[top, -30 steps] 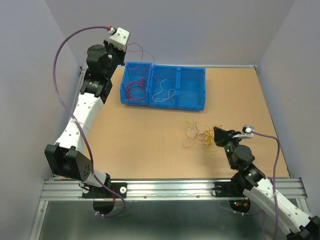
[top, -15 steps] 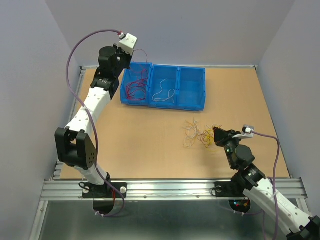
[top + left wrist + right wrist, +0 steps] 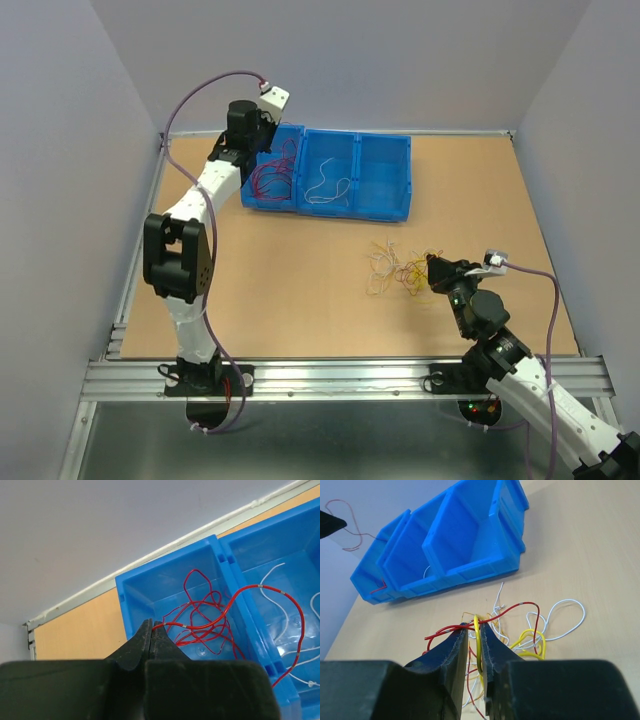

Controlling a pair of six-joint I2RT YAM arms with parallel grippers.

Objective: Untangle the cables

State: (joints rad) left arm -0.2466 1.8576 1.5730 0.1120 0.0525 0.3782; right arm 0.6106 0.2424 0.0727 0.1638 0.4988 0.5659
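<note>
Care: left gripper (image 3: 151, 630), clamped on thin curly red wire (image 3: 240, 600), I should lower deep into blue plastic bin (image 3: 130, 587) before opening; right gripper (image 3: 476, 630) pinches thin yellow wire (image 3: 478, 645).

- The white-and-black left arm (image 3: 205, 195) has swung rightward, its elbow rising over its base.
- Its left gripper (image 3: 152, 628), pinching a thin red wire (image 3: 235, 597), now sits over the blue plastic bin's left compartment (image 3: 145, 585).

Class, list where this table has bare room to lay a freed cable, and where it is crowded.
Free: the table between the blue bins and the near rail, left of the tangle; also the right-hand bin compartment. Crowded: around the tangle at the right gripper.
</note>
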